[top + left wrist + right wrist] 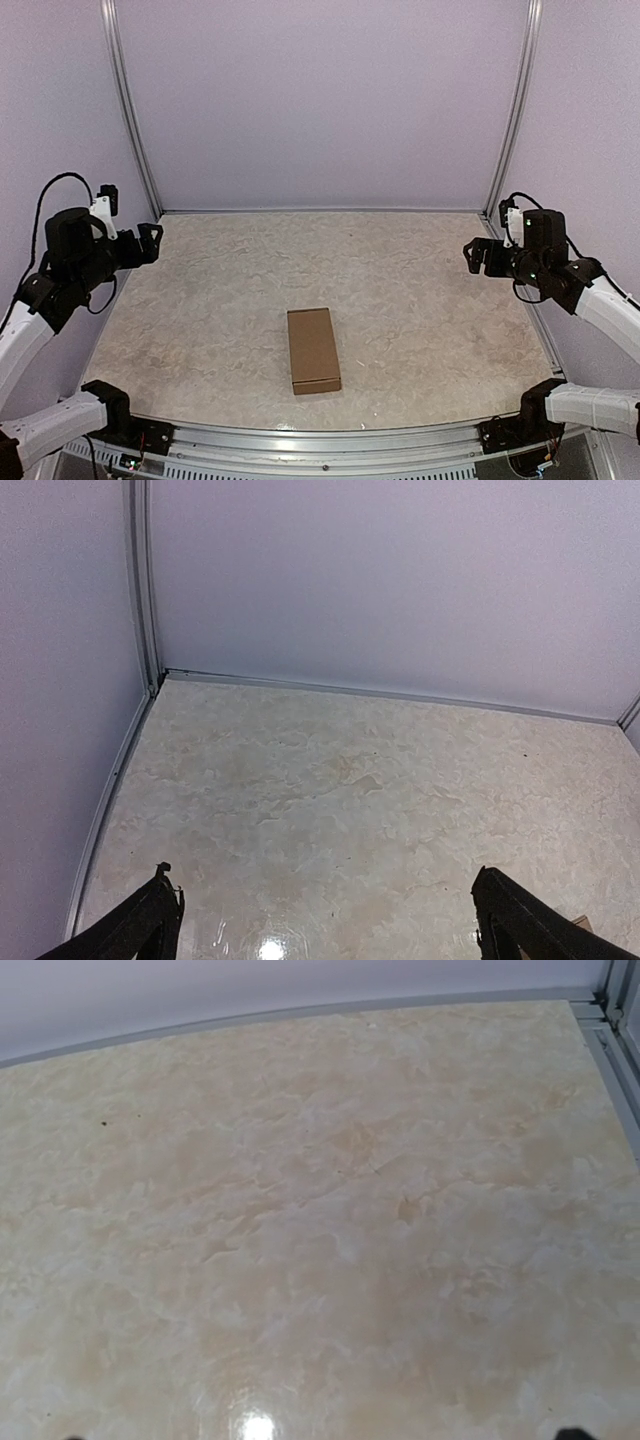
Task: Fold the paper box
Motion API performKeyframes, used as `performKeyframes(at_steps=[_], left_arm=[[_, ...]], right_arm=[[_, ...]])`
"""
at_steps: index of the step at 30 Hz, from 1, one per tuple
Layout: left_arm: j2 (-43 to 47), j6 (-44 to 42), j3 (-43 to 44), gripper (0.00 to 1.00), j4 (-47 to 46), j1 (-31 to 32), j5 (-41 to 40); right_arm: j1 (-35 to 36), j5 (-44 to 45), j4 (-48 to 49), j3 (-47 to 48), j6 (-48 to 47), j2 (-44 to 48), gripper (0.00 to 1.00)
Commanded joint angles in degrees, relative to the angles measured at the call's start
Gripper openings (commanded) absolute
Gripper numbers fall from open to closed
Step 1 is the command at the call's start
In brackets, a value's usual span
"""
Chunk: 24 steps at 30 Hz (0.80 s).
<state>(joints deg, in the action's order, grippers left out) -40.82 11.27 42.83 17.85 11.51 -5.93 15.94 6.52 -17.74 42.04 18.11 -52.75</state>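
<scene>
The paper box (pixel 314 350) lies flat on the worktop (pixel 430 300) as a slim closed carton, at about 6 o'clock from the centre in the top view, with its long side pointing to 12 o'clock. No flap or tab shows as standing open, so the folding seems finished, or very near to it; its underside and near end are not clearly visible. The left hand (pixel 150 243) hangs at 9 o'clock and the right hand (pixel 474 255) at 3 o'clock, both well apart from the box. Both are released, with the fingers (pixel 150 920) spread wide and nothing between them. Probably nothing is left to do, except perhaps a check.
</scene>
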Motion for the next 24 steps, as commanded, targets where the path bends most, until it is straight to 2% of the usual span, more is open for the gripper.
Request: performKeyframes(at_steps=[1, 24], left_arm=[[0.33, 0.44, 0.06, 0.99, -0.71, -2.32, 2.40], [1.26, 0.37, -0.49, 0.99, -0.77, -2.45, 1.89]], right_arm=[[-0.07, 1.03, -0.27, -0.13, 0.57, 0.16, 1.00], [-0.03, 0.09, -1.09, 0.73, 1.21, -0.75, 1.00]])
